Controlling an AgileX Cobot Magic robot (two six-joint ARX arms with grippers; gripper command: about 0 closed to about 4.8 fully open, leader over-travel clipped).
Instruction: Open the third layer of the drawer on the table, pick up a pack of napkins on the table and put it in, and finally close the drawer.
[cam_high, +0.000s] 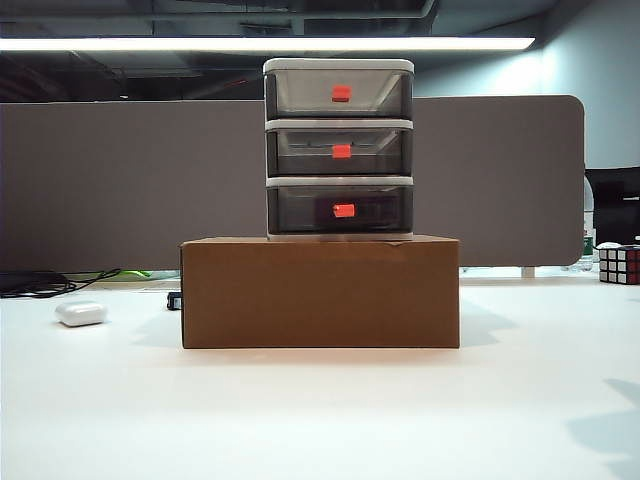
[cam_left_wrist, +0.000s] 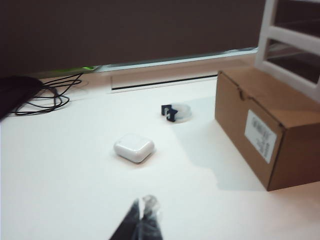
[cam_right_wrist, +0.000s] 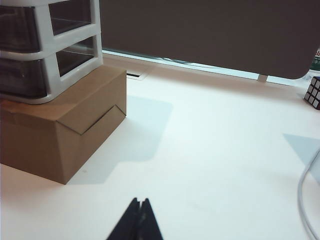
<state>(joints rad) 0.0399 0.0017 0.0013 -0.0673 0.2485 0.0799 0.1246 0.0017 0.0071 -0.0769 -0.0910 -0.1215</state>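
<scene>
So we've got the drawer (cam_high: 339, 148) sitting on top of a cardboard box (cam_high: 320, 292), which sits mid-surface (cam_high: 320, 420). The third layer (cam_high: 340, 209) is at the bottom of the stack, right above the box top. Left of the box there's a little rounded case (cam_high: 81, 313), with cables (cam_high: 50, 282) behind it. A puzzle cube (cam_high: 619, 265) sits far right at the back, and a partition (cam_high: 130, 180) runs behind everything. Both grippers hang low over the near surface, left gripper (cam_left_wrist: 142, 215) before the case, right gripper (cam_right_wrist: 138, 212) to the right of the box.

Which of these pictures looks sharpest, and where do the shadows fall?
Exterior view: sharp, ceiling light strip glaring, cardboard box shadowing the table beside it. Left wrist view: soft and hazy, shut left gripper blurred. Right wrist view: clearer, right gripper dark, shut.
</scene>
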